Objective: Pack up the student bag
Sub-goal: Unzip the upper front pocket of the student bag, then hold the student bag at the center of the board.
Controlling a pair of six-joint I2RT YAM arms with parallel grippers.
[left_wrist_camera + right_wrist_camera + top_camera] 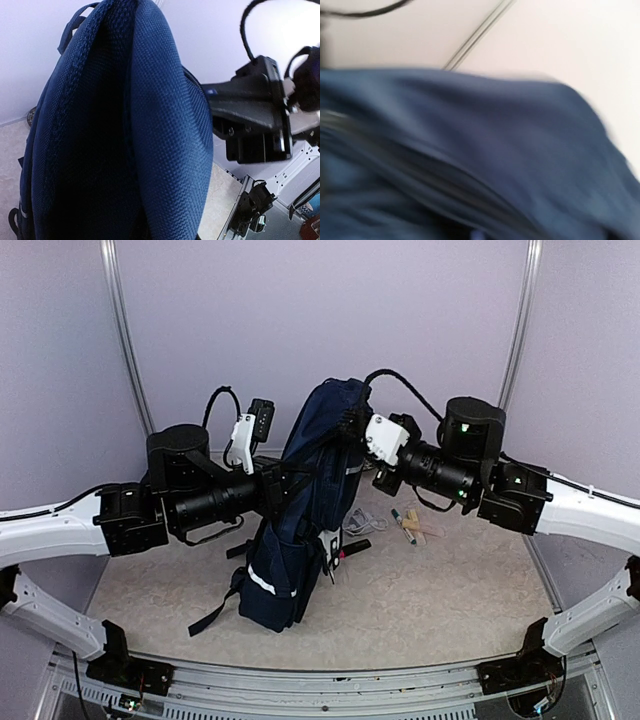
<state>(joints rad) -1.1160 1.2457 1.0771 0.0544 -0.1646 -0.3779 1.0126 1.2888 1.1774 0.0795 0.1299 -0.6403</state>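
The student bag (285, 585), centre frame, is soft and floppy: your left hand (280, 485) is clamped on its side, right hand (352, 428) on its top edge. Favour stitched seams.

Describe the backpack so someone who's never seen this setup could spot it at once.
Start at the beige table. At its middle stands the student bag, a tall navy-blue backpack with a white stripe low on its side. It towers over the small pens and pale cable lying to its right.
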